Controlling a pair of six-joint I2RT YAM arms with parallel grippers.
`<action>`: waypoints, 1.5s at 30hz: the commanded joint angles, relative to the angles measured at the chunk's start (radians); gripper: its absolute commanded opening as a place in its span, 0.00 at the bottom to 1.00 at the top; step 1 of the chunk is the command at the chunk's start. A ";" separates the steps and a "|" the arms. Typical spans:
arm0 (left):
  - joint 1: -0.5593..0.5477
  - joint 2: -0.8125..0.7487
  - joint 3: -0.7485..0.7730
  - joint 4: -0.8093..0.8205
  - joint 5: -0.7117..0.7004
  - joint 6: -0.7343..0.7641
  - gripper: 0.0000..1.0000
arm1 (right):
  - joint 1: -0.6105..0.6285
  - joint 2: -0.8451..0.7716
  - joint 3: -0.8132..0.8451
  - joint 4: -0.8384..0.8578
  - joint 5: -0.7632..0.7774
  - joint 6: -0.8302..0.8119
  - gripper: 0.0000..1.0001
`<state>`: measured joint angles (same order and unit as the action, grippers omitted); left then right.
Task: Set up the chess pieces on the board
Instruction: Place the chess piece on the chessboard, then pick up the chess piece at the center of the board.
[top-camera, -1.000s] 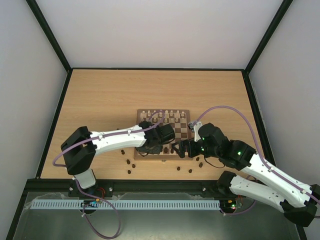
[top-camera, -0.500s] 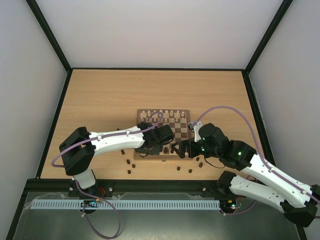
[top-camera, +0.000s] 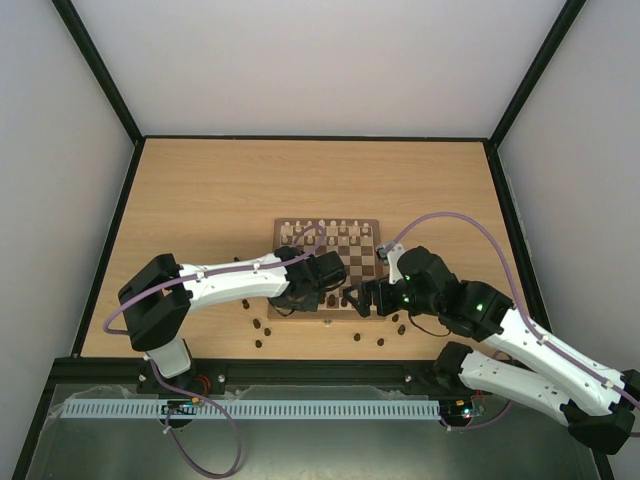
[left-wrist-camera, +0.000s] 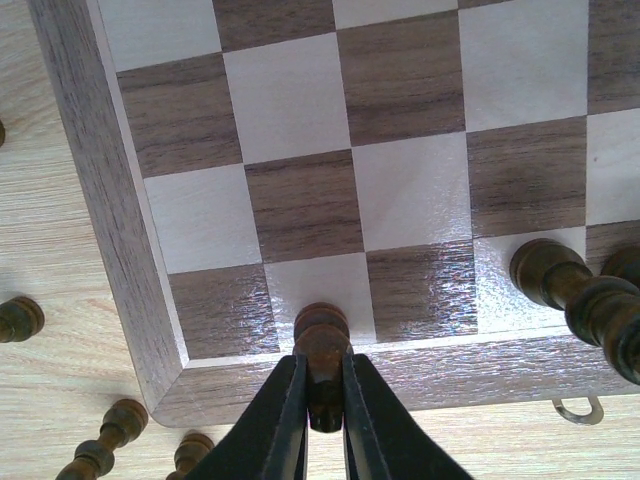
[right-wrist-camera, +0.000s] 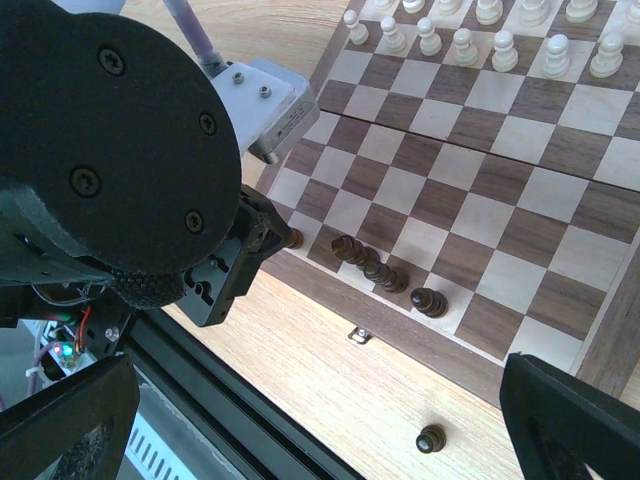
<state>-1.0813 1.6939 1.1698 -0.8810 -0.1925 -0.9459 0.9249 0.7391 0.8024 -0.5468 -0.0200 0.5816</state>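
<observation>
Pale wood-grain tabletop (top-camera: 200, 200) covers the floor of a plain white-walled enclosure. Near its front edge we find the square wooden chessboard (top-camera: 362, 262), chequered in dark brown and cream inside a brown rim. Both arms reach over its near side.

Up close in the left wrist view, we see visible grain and a faint sheen on the squares. A small metal clasp (left-wrist-camera: 575, 410) hangs off the near rim.

The left gripper (left-wrist-camera: 322, 372) is clenched on a small dark brown turned wooden piece (left-wrist-camera: 321, 332), pinching its body between thin black fingers. The piece's base pokes out past the tips. It sits over the near edge of a cream square, the second from the corner in the nearest row. We cannot tell whether its base touches the wood.

A small cluster of dark brown pieces (right-wrist-camera: 385, 272) sits further along that same near row. The pale cream turned pieces (right-wrist-camera: 470, 45) stand upright in two rows on the far side of the board. We see loose dark brown pieces (top-camera: 258, 325) scattered on the tabletop just off the near rim, standing upright.

The right gripper (right-wrist-camera: 318, 380) hangs over the board's near right part, jaws spread wide apart and gripping nothing.
</observation>
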 joint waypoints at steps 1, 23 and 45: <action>0.006 -0.013 -0.005 -0.003 0.001 0.001 0.15 | 0.006 -0.014 -0.013 0.008 -0.016 -0.020 1.00; 0.014 -0.253 0.122 -0.156 -0.195 -0.032 0.51 | 0.006 -0.003 -0.014 0.011 -0.011 -0.020 0.99; -0.030 -0.910 -0.365 0.184 -0.192 0.026 0.99 | 0.006 0.078 -0.003 -0.043 0.175 0.101 0.99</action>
<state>-1.1061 0.8288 0.8268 -0.7353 -0.3637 -0.9424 0.9253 0.8154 0.7979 -0.5526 0.0956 0.6338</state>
